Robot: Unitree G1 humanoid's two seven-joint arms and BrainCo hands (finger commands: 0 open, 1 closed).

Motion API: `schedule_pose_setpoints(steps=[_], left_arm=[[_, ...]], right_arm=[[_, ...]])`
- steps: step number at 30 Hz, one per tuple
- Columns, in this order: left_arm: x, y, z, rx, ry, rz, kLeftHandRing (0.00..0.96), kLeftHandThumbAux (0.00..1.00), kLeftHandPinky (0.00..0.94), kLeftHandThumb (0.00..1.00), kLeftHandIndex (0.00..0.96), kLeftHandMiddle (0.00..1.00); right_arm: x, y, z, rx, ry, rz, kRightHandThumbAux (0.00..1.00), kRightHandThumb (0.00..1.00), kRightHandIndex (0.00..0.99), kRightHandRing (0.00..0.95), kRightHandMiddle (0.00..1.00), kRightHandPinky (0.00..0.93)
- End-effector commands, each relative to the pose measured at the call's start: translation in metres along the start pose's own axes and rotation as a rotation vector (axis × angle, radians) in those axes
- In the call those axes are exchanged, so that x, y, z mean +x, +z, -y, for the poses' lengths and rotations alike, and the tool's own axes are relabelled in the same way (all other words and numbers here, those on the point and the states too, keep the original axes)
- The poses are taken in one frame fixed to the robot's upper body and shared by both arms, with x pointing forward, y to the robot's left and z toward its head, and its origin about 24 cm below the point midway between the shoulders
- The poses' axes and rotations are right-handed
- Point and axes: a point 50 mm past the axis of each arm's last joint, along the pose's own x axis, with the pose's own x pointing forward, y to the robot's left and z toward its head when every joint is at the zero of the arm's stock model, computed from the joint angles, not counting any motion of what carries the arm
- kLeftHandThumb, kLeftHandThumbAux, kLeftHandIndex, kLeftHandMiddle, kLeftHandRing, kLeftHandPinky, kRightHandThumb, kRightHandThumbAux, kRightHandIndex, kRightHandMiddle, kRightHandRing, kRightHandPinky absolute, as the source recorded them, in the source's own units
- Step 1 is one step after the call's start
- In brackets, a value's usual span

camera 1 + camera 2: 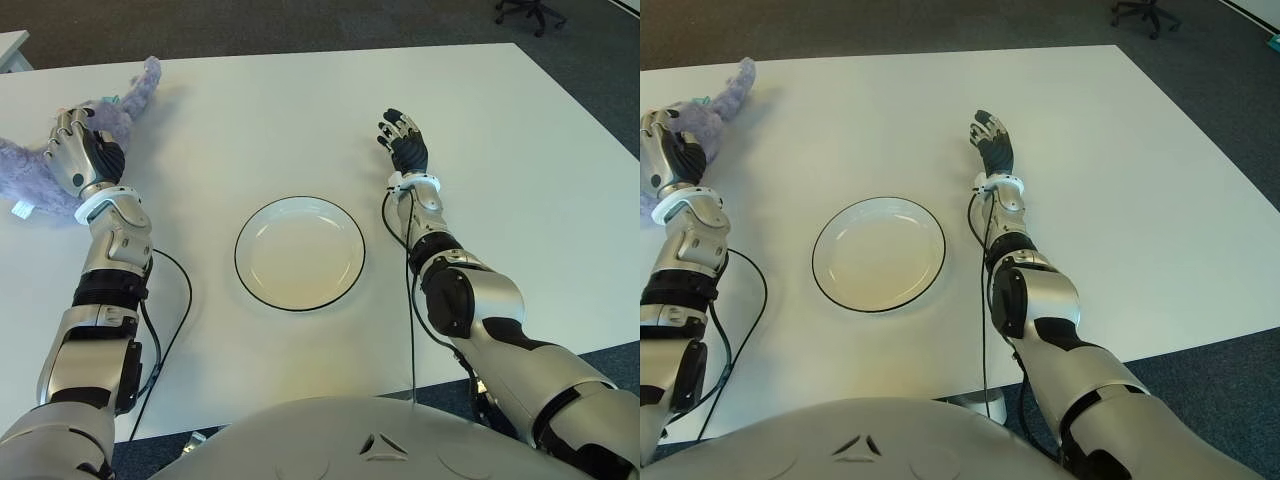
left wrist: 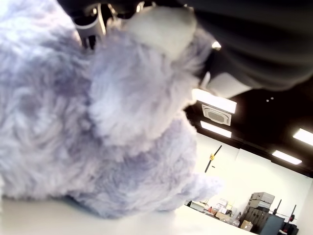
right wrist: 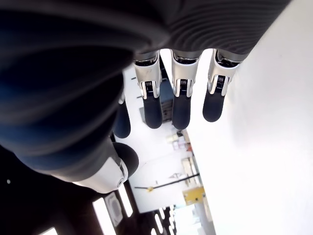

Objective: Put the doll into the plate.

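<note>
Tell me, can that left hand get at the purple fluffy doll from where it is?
Probably yes: the left hand is already on top of the doll at the table's far left, with nothing between them.

1. Left hand (image 1: 82, 152): arm extended forward at the robot's far left, palm down, fingers curled around the doll (image 1: 40, 160).
2. Right hand (image 1: 405, 142): forearm stretched forward, fingers (image 3: 181, 100) relaxed, holding nothing.
</note>
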Motion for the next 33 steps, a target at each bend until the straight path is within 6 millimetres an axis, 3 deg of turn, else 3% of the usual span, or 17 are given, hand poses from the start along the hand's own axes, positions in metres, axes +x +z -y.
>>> schedule_pose_setpoints(steps=[1, 2, 3, 5, 8, 9, 11, 20, 33], left_arm=[[-0.0055, -0.0081, 0.0085, -0.003, -0.053, -0.048, 0.332, 0.478, 0.366, 0.883, 0.31, 0.314], [-0.0053, -0.0081, 0.0086, -0.004, -0.051, -0.038, 0.334, 0.479, 0.366, 0.884, 0.314, 0.316], [-0.0051, -0.008, 0.0086, -0.004, -0.05, -0.031, 0.355, 0.635, 0.379, 0.777, 0.394, 0.336], [-0.0048, -0.0081, 0.0087, -0.006, -0.049, -0.021, 0.362, 0.681, 0.383, 0.746, 0.418, 0.341], [-0.0045, -0.0083, 0.0086, -0.007, -0.048, 0.004, 0.392, 0.686, 0.399, 0.746, 0.425, 0.367], [-0.0043, -0.0084, 0.0086, -0.006, -0.047, 0.012, 0.438, 0.668, 0.49, 0.936, 0.421, 0.385], [-0.0041, -0.0085, 0.0087, -0.002, -0.046, 0.025, 0.461, 0.66, 0.529, 0.992, 0.428, 0.399], [-0.0027, -0.0095, 0.0101, 0.025, -0.041, 0.06, 0.492, 0.654, 0.535, 1.0, 0.435, 0.42], [-0.0012, -0.0103, 0.0129, 0.041, -0.031, 0.052, 0.478, 0.654, 0.497, 1.0, 0.457, 0.422]], right_arm=[[-0.0133, -0.0275, 0.0096, 0.004, -0.039, -0.108, 0.761, 0.656, 0.203, 0.138, 0.16, 0.153], [-0.0133, -0.0275, 0.0095, 0.007, -0.038, -0.109, 0.761, 0.659, 0.202, 0.138, 0.16, 0.153], [-0.0132, -0.0275, 0.0095, 0.009, -0.037, -0.109, 0.761, 0.673, 0.2, 0.138, 0.16, 0.153], [-0.0132, -0.0275, 0.0094, 0.012, -0.036, -0.109, 0.761, 0.678, 0.2, 0.138, 0.16, 0.153], [-0.0131, -0.0273, 0.0093, 0.015, -0.035, -0.109, 0.762, 0.683, 0.201, 0.137, 0.161, 0.153], [-0.013, -0.0272, 0.0093, 0.016, -0.035, -0.109, 0.765, 0.684, 0.202, 0.136, 0.161, 0.151], [-0.013, -0.0269, 0.0093, 0.018, -0.035, -0.106, 0.765, 0.682, 0.205, 0.135, 0.161, 0.147], [-0.0129, -0.0264, 0.0095, 0.009, -0.041, -0.102, 0.766, 0.645, 0.208, 0.139, 0.165, 0.153], [-0.0115, -0.0248, 0.009, 0.021, -0.043, -0.102, 0.77, 0.679, 0.21, 0.145, 0.175, 0.154]])
